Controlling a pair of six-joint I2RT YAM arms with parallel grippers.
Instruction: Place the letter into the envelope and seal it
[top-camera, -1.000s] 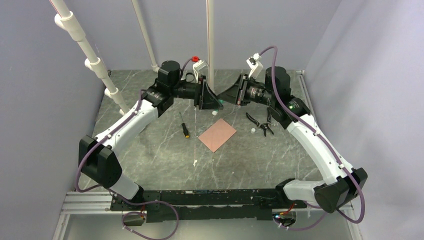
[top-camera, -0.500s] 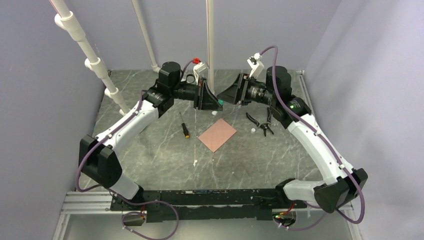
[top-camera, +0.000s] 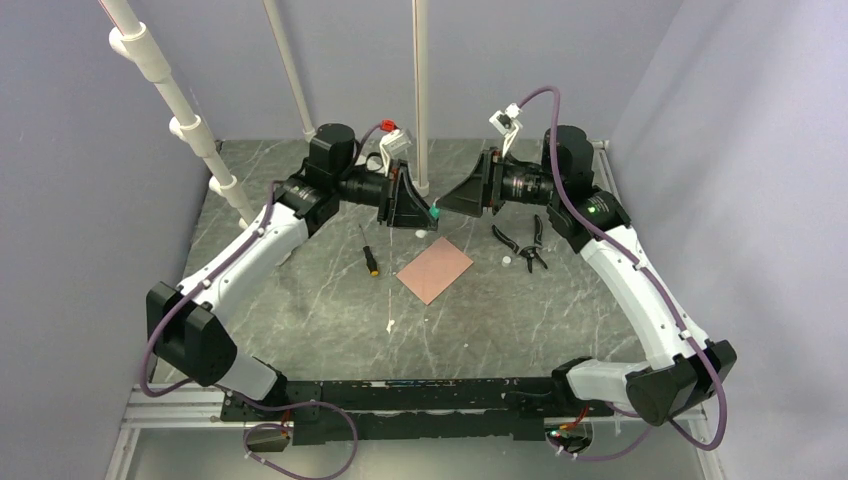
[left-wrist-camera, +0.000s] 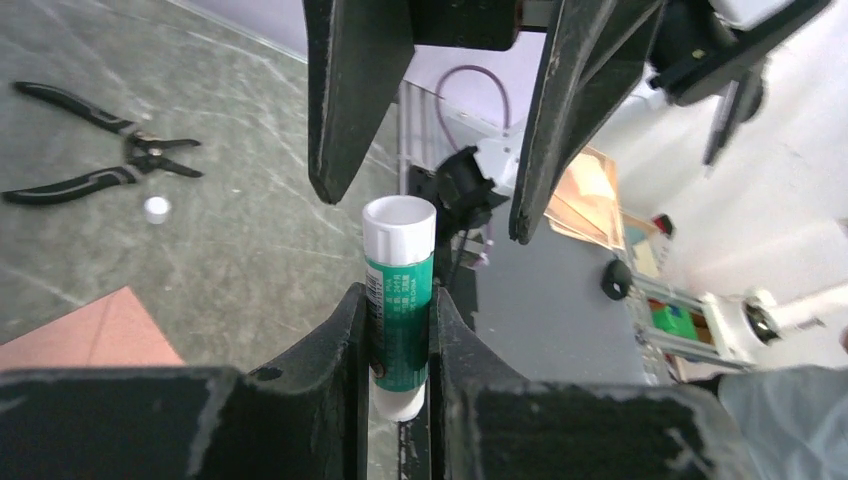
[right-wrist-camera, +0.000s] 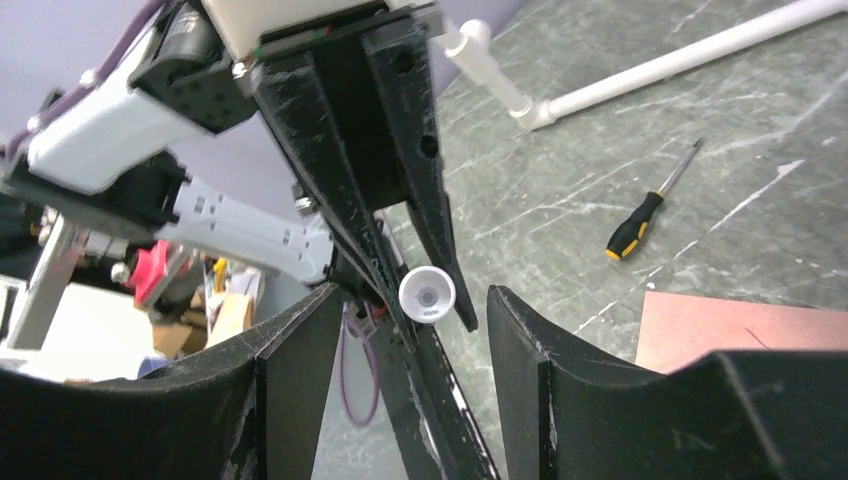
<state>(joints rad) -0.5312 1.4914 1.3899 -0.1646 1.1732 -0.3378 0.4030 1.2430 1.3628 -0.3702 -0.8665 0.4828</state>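
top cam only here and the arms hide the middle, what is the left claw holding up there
observer: the left claw is shut on a green glue stick. Its wrist view shows this plainly.
operator: where on the stick is it gripping
observer: on the green body, with the white end sticking out toward the right arm.
operator: has the right claw got hold of it
observer: no, the right claw is open. The stick's white end faces the gap between its fingers, which are not closed on it.
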